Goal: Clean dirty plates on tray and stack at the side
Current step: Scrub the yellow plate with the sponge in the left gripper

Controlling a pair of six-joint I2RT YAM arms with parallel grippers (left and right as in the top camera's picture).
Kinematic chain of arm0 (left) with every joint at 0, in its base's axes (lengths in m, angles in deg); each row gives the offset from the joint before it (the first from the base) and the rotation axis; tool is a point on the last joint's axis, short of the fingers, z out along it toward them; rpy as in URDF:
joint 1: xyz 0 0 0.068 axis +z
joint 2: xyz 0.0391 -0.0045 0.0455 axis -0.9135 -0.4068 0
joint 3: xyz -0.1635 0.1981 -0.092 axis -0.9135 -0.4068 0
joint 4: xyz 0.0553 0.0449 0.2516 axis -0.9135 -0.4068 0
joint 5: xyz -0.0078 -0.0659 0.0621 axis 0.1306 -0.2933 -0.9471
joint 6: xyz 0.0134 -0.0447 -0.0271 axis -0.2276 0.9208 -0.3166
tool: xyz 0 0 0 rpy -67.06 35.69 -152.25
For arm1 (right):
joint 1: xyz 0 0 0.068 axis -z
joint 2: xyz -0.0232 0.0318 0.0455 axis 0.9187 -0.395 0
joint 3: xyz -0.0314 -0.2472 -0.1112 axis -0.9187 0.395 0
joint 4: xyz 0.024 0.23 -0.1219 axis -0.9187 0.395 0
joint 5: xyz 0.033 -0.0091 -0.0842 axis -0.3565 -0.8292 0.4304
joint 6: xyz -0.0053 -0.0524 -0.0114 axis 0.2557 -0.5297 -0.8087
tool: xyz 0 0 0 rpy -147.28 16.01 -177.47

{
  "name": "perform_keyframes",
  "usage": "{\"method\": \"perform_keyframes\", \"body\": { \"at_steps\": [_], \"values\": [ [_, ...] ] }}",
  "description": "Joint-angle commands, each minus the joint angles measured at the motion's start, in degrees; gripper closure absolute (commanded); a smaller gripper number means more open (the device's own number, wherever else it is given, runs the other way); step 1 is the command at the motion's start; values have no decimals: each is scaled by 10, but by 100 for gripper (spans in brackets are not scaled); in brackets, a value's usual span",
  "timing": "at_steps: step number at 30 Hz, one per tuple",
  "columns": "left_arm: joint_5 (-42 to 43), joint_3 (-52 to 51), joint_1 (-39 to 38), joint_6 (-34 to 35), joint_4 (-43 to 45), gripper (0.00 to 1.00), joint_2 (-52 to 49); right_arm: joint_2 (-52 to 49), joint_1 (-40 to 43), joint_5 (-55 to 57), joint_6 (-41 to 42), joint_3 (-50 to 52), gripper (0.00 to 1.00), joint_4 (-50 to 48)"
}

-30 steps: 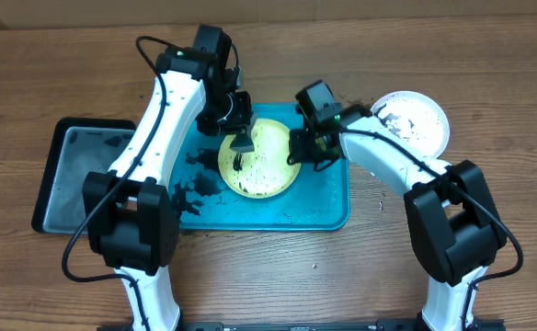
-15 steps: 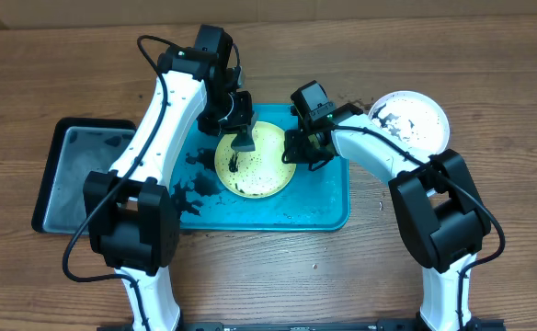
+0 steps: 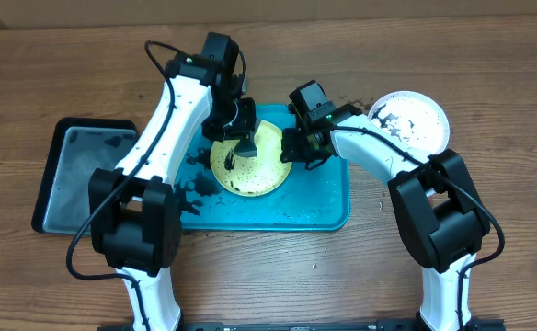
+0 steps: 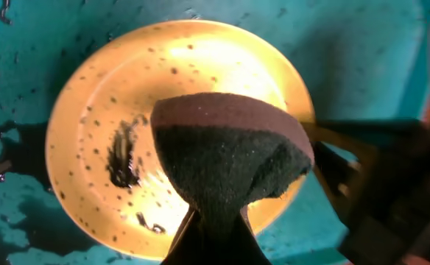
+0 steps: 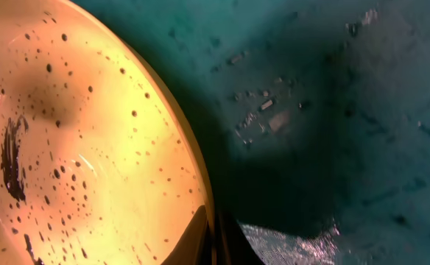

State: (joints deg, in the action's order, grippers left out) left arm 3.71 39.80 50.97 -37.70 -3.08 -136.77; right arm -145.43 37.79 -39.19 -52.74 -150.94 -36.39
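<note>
Black tray (image 3: 71, 179) left, white plate (image 3: 416, 119) right of tray (image 3: 316, 199).

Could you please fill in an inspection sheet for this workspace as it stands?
Surface: wooden table, dark specks near the white plate.
Job's things: turquoise tray smeared dark; speckled yellow-green plate on it; dirty white plate on the table to its right; no third plate seen.
Clutter: black tray left of the turquoise tray.
Grippers: left gripper shut on dark sponge over the yellow-green plate; right gripper pinching that plate's right rim.
Cables: black cable looping off the left arm.
Surroundings: brown board along the far edge.
</note>
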Motion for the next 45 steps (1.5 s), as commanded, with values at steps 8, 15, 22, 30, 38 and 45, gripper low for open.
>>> {"method": "perform_keyframes", "body": {
  "at_steps": [8, 15, 22, 30, 38, 45],
  "values": [
    [17, -126, -4, 52, 132, 96, -5, -5, 1, -2, 23, -10, 96, 23],
    [11, -170, -4, 73, 163, 96, -5, -5, 1, -1, 31, -10, 96, 22],
    [-105, -208, -3, 73, 179, 96, -5, -5, 1, -1, 31, -10, 96, 29],
    [-204, -169, -3, 73, 143, 96, -4, -5, 1, -1, 31, -10, 96, 33],
    [-203, -80, -3, 73, 109, 96, -4, -5, 1, -1, 31, -10, 96, 33],
    [-33, -111, -14, 73, 164, 96, -5, -5, 1, -2, 31, -10, 96, 33]
  ]
}}
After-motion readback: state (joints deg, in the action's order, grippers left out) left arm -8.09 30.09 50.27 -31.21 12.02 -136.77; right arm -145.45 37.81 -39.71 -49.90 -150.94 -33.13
